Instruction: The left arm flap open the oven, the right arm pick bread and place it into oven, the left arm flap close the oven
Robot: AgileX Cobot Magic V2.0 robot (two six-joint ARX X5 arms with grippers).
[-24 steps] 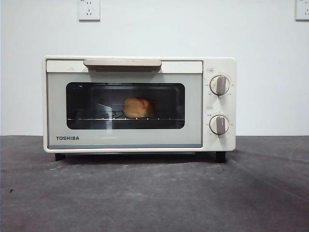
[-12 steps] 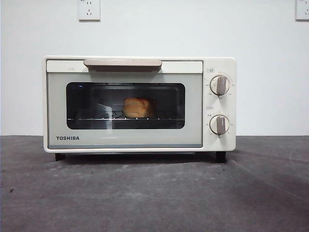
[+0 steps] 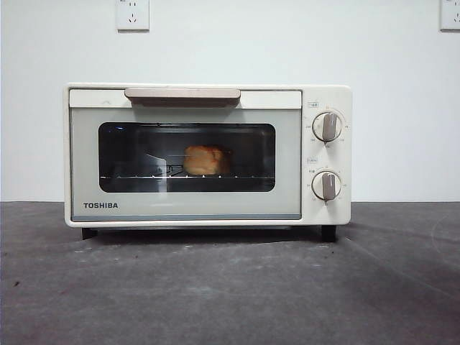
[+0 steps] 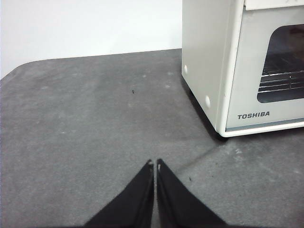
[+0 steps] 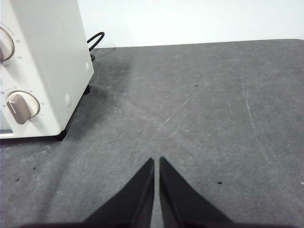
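The cream-white Toshiba oven stands in the middle of the grey table with its door shut. The golden bread lies on the wire rack inside, seen through the dark glass. The beige handle runs along the door's top. My left gripper is shut and empty, low over the table, off the oven's TOSHIBA-logo end. My right gripper is shut and empty, off the oven's knob end. Neither gripper shows in the front view.
Two round knobs sit on the oven's right panel. A black power cable loops behind the oven. A white wall with sockets stands behind the table. Grey table surface spreads in front of the oven.
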